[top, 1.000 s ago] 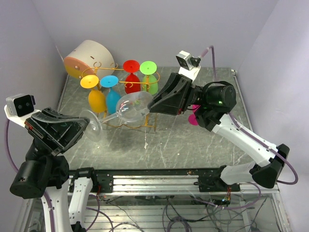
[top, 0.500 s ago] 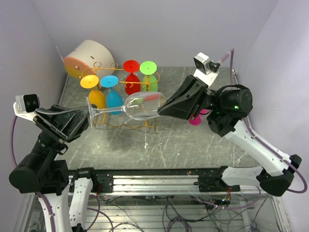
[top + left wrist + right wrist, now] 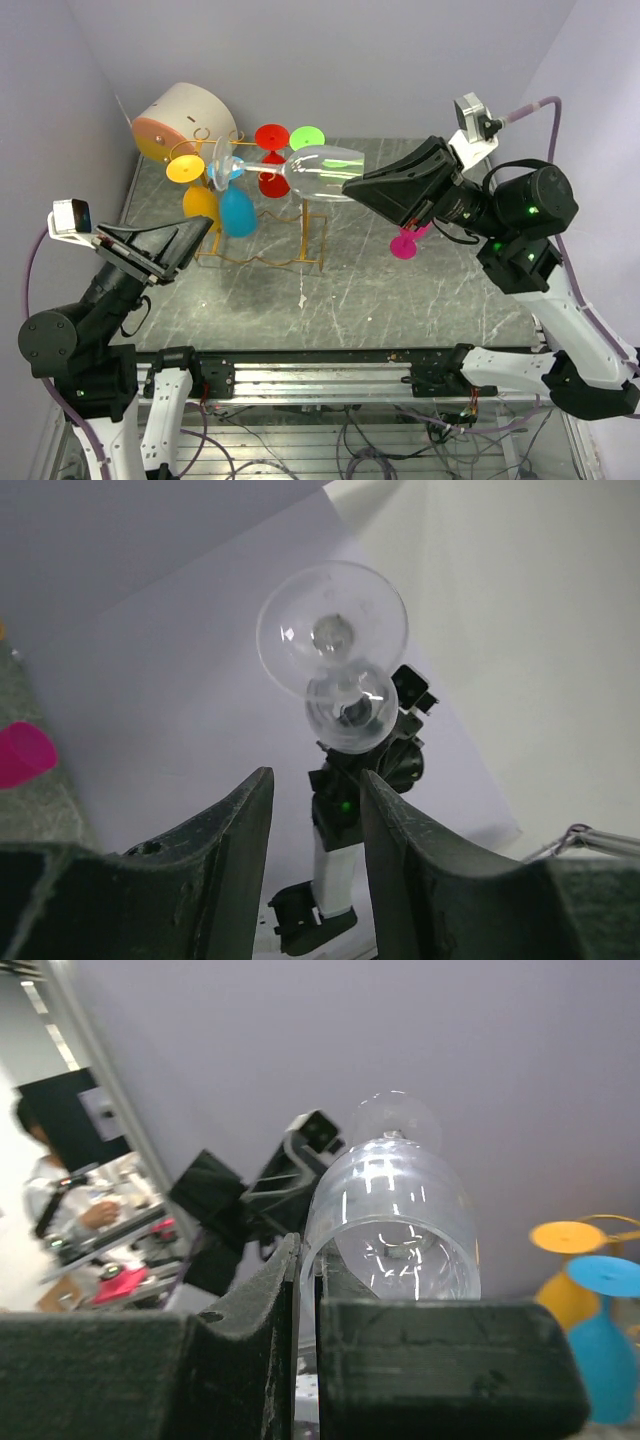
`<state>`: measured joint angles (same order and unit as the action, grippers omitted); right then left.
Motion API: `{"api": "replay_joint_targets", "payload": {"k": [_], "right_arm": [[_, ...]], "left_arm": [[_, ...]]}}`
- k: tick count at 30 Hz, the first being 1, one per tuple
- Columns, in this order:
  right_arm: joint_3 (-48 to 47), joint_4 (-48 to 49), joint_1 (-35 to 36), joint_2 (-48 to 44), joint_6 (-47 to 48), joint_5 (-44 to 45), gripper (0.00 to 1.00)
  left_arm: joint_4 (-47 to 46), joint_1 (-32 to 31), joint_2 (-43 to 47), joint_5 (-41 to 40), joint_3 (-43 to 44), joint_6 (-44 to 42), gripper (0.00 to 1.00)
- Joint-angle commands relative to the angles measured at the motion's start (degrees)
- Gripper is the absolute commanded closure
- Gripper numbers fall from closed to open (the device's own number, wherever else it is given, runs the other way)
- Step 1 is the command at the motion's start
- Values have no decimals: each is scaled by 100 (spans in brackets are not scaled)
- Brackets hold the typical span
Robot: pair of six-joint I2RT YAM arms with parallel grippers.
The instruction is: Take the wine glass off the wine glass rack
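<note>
Top external view: lilac walls (image 3: 350, 60) closing round a grey marbled table (image 3: 400, 300). Left of centre, gold wine glass rack (image 3: 262, 260), coloured glasses (image 3: 236, 212) hung upside down. Above it, upper centre, clear wine glass (image 3: 322, 170), seemingly free of the rails, lying level, bowl rim pinched by right gripper (image 3: 350, 186), probably for clearance. Lower left, left gripper (image 3: 205, 226), fingers spread, empty.

My dark jaws pinch the rim of the clear wine glass (image 3: 395, 1220) at lower centre, its round foot pointing away at upper centre. Behind it, centre left, is the black left arm (image 3: 230, 1205). At the right edge an orange plastic glass (image 3: 565, 1240) and a blue plastic glass (image 3: 605, 1290) show foot-up.
</note>
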<state>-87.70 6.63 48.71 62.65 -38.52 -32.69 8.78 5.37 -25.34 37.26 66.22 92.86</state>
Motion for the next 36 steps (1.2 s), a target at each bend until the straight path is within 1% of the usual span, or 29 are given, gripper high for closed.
{"api": "replay_joint_targets", "payload": {"k": [1,5,7,13,17,23,26,30,33,36], "right_arm": [[-400,-976,-11,-99,872,1189,100],[-544,-1317,-11,-81,1148,1775,100],[-732,-1633,-10,-12,1317,2254,100],[-1551,-2699,-12,252,1906,3928,100],[-2245,-3425,-10,606,2273,5115,100],[-3150,-4360,-10,1242,2541,6650,100],[-3479,-4804,-16,1469,2471,6983,100],[-3823,-5644,-12,1779,2206,7048,100],[-4032,-6274,-34,2019,1976,6940,100],[-3952,-6706,-116,2146,1802,6643,100]], "left_arm": [[953,0,-51,55,308,-852,49],[1324,0,-117,26,426,-1222,50],[1430,-5,-140,14,459,-1354,50],[2291,-3,-355,-122,816,-2135,50],[2431,-7,-445,-128,815,-2407,50],[3087,-1,-691,-275,1041,-3165,51],[3116,-3,-743,-227,973,-3281,51],[3350,-2,-905,-174,963,-3525,51],[3628,-3,-1124,-196,1104,-3835,52],[3910,0,-1294,-307,1296,-4156,52]]}}
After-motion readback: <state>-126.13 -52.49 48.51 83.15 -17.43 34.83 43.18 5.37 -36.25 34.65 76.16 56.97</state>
